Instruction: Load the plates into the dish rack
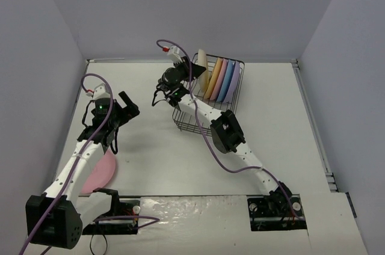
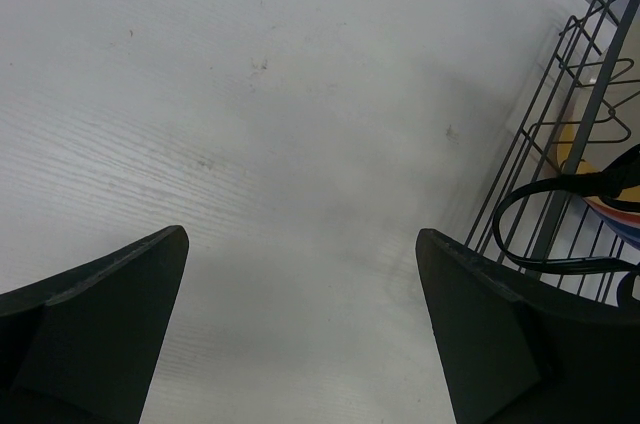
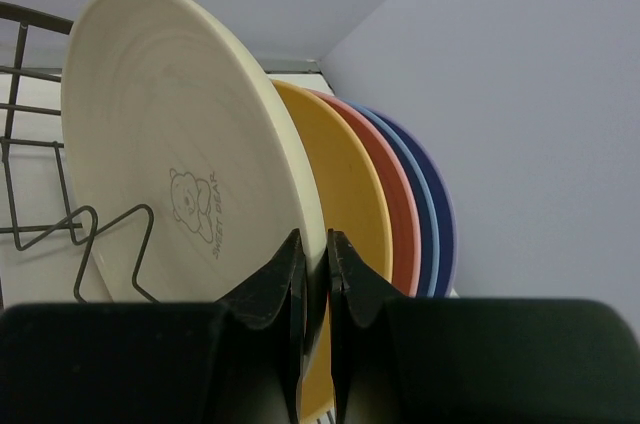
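Note:
The black wire dish rack (image 1: 236, 103) stands at the back middle of the table. Upright in it, left to right, are a cream plate (image 1: 203, 62), a yellow-orange plate (image 1: 213, 78), a pink plate (image 1: 221, 79), a blue plate (image 1: 227, 82) and a lavender plate (image 1: 234, 84). My right gripper (image 1: 197, 74) is shut on the cream plate's rim (image 3: 180, 144) at the rack's left end, fingers either side of the edge (image 3: 315, 249). A second pink plate (image 1: 99, 174) lies flat at the near left, partly under my left arm. My left gripper (image 1: 129, 106) is open and empty over bare table (image 2: 300, 234).
Rack wires (image 2: 570, 134) show at the right edge of the left wrist view, close to the right finger. Grey walls enclose the table on the left, back and right. The arm bases sit on a plate at the near edge (image 1: 198, 213).

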